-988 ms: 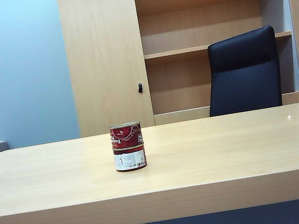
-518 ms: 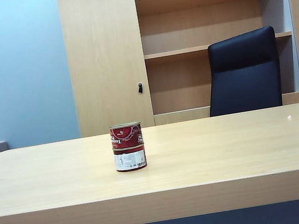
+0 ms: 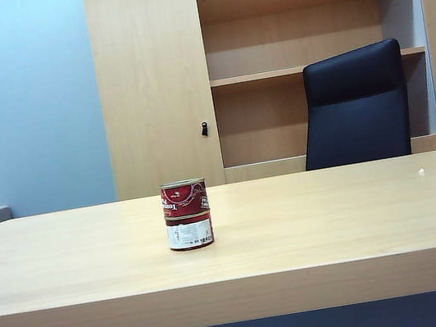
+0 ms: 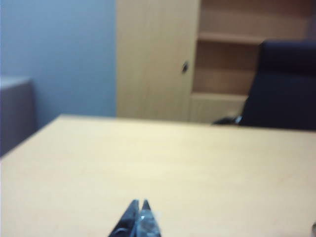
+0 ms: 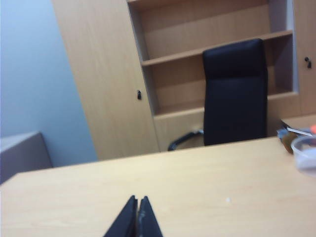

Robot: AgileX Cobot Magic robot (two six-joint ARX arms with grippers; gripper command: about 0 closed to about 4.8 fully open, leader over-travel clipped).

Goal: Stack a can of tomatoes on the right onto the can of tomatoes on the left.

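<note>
Pale wood desk (image 3: 335,220) fills the lower half of the exterior view, with a wooden shelf unit (image 3: 308,25) and a black office chair (image 3: 355,104) behind it and a light blue wall (image 3: 22,103) on the upper left.

So, the cans: we've got the top can of tomatoes (image 3: 184,198) sitting right on the bottom can of tomatoes (image 3: 189,233), a bit left of centre in the exterior view and towards the front of the desk. They line up straight, both upright, edges flush as far as we can see. The top one shows a dark red label with white lettering and a silver rim. The bottom one shows a mostly white panel of the label with small print and what looks like a barcode, plus a red band at the base.

Neither arm shows up in the exterior view. In the left wrist view we see the left gripper (image 4: 138,203) at the bottom edge, fingers pressed together with nothing between them, hanging above bare desk. The right gripper (image 5: 137,199) looks the same in the right wrist view: clamped closed, empty, over the desk. The stack doesn't appear in either wrist view, so both grippers are well apart from the cans and not touching them. Off at the right edge of the right wrist view there's a clear plastic container (image 5: 305,154), too blurry to say more.
</note>
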